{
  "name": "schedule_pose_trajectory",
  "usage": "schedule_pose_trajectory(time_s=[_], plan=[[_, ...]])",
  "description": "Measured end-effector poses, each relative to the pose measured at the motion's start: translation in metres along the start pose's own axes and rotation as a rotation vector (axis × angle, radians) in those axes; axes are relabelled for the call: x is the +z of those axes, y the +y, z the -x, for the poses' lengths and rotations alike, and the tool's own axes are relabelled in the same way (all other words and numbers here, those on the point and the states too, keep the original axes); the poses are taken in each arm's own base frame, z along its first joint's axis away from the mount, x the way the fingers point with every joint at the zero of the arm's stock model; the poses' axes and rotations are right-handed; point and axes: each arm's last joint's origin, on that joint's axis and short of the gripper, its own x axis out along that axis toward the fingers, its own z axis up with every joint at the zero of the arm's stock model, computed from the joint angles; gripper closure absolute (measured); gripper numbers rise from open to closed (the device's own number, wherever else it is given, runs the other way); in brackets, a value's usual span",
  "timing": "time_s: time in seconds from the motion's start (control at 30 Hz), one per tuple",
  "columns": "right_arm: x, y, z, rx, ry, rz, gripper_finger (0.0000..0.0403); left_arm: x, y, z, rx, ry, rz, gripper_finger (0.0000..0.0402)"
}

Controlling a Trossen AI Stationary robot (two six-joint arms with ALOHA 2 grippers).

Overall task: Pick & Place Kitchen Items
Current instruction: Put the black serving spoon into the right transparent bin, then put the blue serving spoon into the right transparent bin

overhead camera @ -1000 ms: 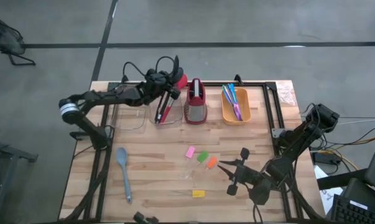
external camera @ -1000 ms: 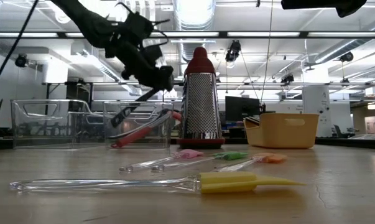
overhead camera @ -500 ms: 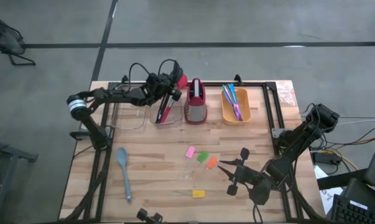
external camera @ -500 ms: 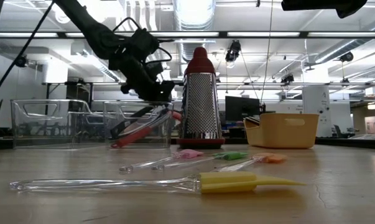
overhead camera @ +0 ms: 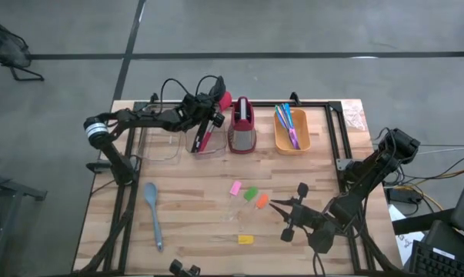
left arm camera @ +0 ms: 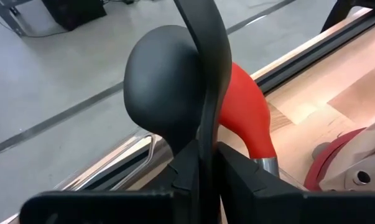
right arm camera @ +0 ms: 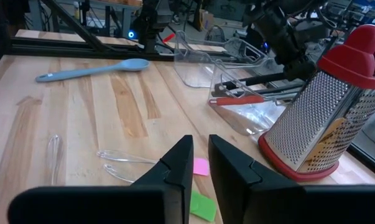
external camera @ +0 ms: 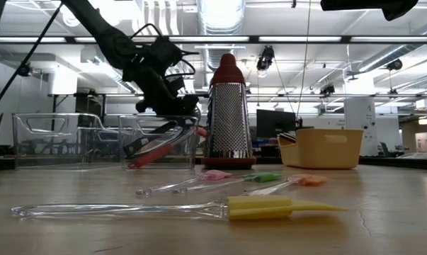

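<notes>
My left gripper (overhead camera: 208, 114) is shut on a black spoon (left arm camera: 168, 81) over a clear bin (overhead camera: 205, 140) at the table's far side. A red spoon (left arm camera: 246, 109) lies in this bin, its bowl over the far rim. A grey-blue spoon (overhead camera: 152, 211) lies flat at the near left. Pink (overhead camera: 235, 187), green (overhead camera: 251, 194), orange (overhead camera: 262, 201) and yellow (overhead camera: 245, 239) blocks on clear handles lie mid-table. My right gripper (overhead camera: 282, 211) waits near them, shut and empty. My left gripper pinches the black spoon's thin handle (left arm camera: 207, 99) between its two fingers, close behind the bowl. The fingers slant down from the table's left and lie across the handle. The spoon is tilted, bowl end up and handle end (external camera: 134, 149) low inside the clear bin.
A red-and-grey grater (overhead camera: 242, 127) stands right of the clear bin. An orange bin (overhead camera: 291, 132) holds thin coloured cutlery. A second clear bin (overhead camera: 158, 142) stands left of the first. Bare wood lies between the grey-blue spoon and the blocks.
My left gripper has come down toward the clear bin with the black spoon. The spoon's handle end has sunk into the bin beside the red spoon, and the spoon lies flatter than before.
</notes>
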Motion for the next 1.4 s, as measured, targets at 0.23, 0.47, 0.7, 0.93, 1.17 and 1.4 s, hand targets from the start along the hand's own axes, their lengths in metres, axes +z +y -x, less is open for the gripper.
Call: schedule_pose_trajectory(time_s=[0.23,0.47,0.7,0.93,1.17,1.4], plan=[[0.000,0.000,0.000,0.000,0.000,0.000,0.0343,0.004,0.000,0.005,-0.033,-0.005,0.006,0.0351],[0.000,0.000,0.000,0.000,0.000,-0.004,0.0324,0.009,0.004,0.012,-0.030,-0.018,0.118,0.0351],[-0.001,0.000,0.000,-0.001,0.001,-0.006,0.0310,0.021,0.008,0.026,-0.037,-0.064,0.129,0.0351],[-0.001,0.000,0.000,-0.001,0.001,-0.005,0.0302,0.027,0.016,0.052,-0.055,-0.019,0.145,0.0351],[-0.001,0.000,0.000,-0.001,0.001,-0.006,0.0321,0.009,0.004,0.091,-0.156,0.195,0.067,0.0351],[-0.001,0.000,0.000,0.000,0.001,-0.007,0.0347,-0.012,-0.014,0.148,-0.132,0.303,0.063,0.0351]])
